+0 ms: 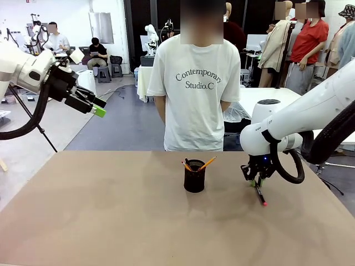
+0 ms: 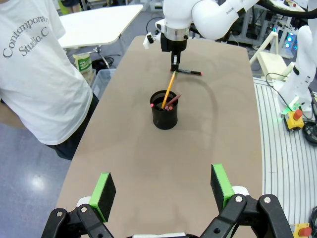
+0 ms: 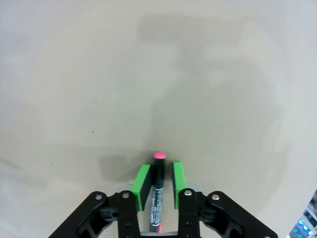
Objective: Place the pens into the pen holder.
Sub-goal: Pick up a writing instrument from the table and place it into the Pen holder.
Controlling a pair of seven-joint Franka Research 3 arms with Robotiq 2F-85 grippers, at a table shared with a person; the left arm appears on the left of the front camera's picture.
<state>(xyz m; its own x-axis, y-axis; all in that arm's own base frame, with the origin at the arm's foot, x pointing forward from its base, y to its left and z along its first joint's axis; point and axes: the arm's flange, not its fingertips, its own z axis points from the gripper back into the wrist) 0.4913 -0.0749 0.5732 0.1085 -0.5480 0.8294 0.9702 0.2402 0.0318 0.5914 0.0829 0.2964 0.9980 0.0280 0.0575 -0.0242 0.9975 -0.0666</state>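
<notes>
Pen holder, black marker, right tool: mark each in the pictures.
pen holder (image 1: 194, 180): front view, on its black mesh wall.
black marker (image 3: 157, 191): right wrist view, on its barrel between the pads.
right tool (image 3: 158, 186): right wrist view, midway between its green pads.

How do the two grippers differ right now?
The left gripper is held up in the air, away from the table, while the right gripper is down at the tabletop. The left gripper's green pads stand wide apart with nothing between them; the right gripper's pads sit close on either side of the black marker, though contact is hard to judge. Both are black with green pads on white arms.
</notes>
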